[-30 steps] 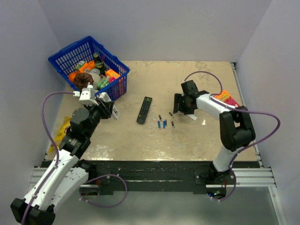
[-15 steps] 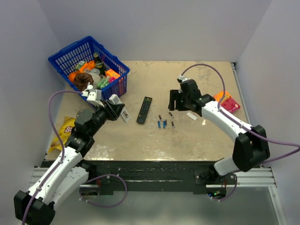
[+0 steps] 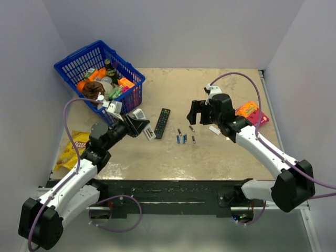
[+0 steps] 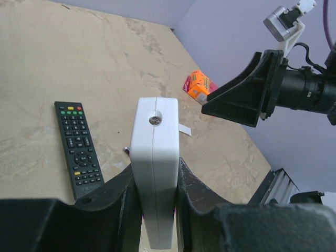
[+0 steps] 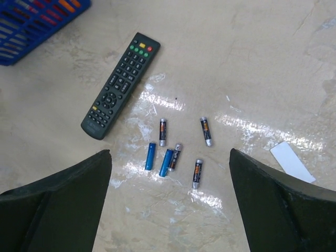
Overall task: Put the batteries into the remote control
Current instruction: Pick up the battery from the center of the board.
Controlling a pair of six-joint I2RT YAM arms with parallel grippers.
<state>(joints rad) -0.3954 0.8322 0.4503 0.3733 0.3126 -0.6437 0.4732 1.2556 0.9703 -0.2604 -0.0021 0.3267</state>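
The left gripper (image 4: 156, 202) clamps the white remote control (image 4: 156, 152); the right gripper (image 5: 169, 153) hangs wide open over six batteries (image 5: 166, 161) lying loose on the tabletop (image 5: 252, 63).

Each arm is made of smooth white link shells, the left arm (image 3: 73, 179) and the right arm (image 3: 262, 150) alike, joined by bulky black joint housings. A thin purple cable runs off each: the left cable (image 3: 66, 113) and the right cable (image 3: 237, 75). The left claw (image 3: 143, 126) and the right claw (image 3: 195, 112) are matte black, with broad wedge-shaped fingers (image 5: 52, 205). A small white and grey camera block (image 4: 286, 22) sits on the right wrist. The black bases stand on a dark plate (image 3: 173, 195) along the near edge of the table (image 3: 220, 157).
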